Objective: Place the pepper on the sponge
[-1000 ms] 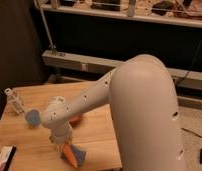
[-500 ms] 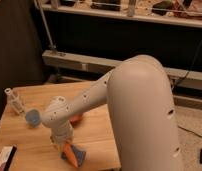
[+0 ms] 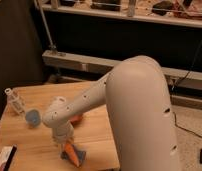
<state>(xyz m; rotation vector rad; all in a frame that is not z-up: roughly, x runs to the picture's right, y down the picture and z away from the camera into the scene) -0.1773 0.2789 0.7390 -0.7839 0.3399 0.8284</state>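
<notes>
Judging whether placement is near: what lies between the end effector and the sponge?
The camera view shows only the pepper there, directly below the end effector and over the sponge, near the front edge of the table; contact cannot be told.

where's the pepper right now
The pepper is low in the camera view, left of centre, against the sponge near the front edge of the table, directly below the gripper, with the orange bowl just behind.
</notes>
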